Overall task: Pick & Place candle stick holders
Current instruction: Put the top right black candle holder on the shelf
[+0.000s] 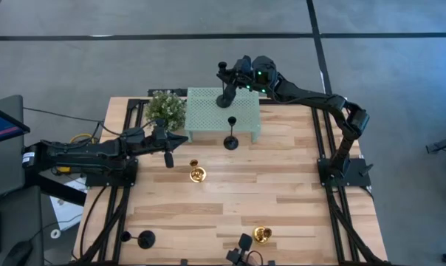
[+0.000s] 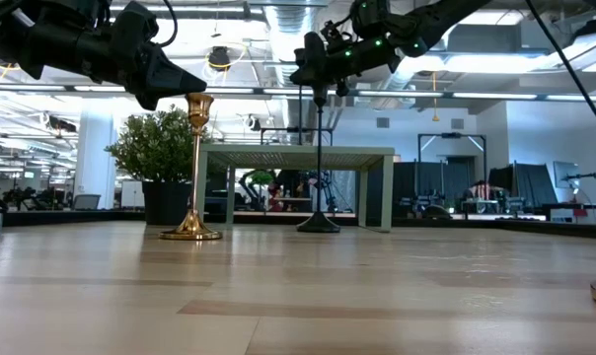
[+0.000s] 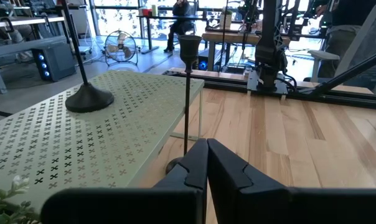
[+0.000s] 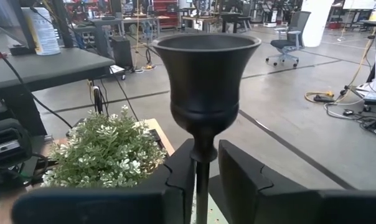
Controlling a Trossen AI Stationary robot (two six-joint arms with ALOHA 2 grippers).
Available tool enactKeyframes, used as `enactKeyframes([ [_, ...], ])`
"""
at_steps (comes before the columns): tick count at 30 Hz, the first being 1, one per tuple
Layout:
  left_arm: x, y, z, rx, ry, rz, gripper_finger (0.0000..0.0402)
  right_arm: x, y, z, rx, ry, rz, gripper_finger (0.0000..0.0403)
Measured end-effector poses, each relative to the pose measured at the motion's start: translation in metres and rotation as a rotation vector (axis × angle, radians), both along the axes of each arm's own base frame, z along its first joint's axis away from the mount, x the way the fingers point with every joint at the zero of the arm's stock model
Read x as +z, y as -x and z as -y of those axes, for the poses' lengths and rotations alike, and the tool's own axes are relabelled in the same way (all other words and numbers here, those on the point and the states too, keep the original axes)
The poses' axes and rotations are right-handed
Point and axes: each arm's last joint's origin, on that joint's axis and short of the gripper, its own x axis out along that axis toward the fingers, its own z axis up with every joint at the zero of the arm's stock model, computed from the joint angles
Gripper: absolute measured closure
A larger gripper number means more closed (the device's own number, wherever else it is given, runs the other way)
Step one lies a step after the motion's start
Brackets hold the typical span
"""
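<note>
A tall black candle stick holder [image 1: 224, 87] stands upright with its round base [image 3: 88, 99] on the far part of a green perforated stand [image 1: 208, 118]. My right gripper [image 4: 203, 155] is open, one finger on each side of the thin stem just under the cup [image 4: 205, 74]. A second black holder [image 1: 231, 139] stands on the table in front of the stand. Two gold holders [image 1: 197, 174] [image 1: 262, 235] and another black one [image 1: 145, 239] stand nearer. My left gripper [image 3: 206, 163] hangs shut with nothing in it over the table's left side. My right gripper comes level at the holder's stem [image 4: 202, 177] just below the cup, from the table's right. A gap shows between the stem and one finger [image 4: 238, 174]. Whether the other finger [image 4: 178, 171] touches the stem, I cannot tell.
A small green potted plant [image 1: 166, 109] sits at the stand's left end, close to my left arm. Bare wood lies between the stand and the table's near edge. A small dark object [image 1: 241, 245] sits at the near edge.
</note>
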Motion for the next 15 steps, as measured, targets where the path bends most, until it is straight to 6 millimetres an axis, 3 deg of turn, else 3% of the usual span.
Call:
enactKeyframes([
  [11, 0.0000, 0.0000, -0.0001, 0.001, 0.000, 0.000, 0.0394, 0.0002, 0.0001, 0.0001, -0.004, -0.003, 0.002, 0.0198],
  [15, 0.0000, 0.0000, 0.0000, 0.000, 0.000, 0.000, 0.0394, 0.0002, 0.0011, 0.0018, -0.031, 0.003, -0.001, 0.0171],
])
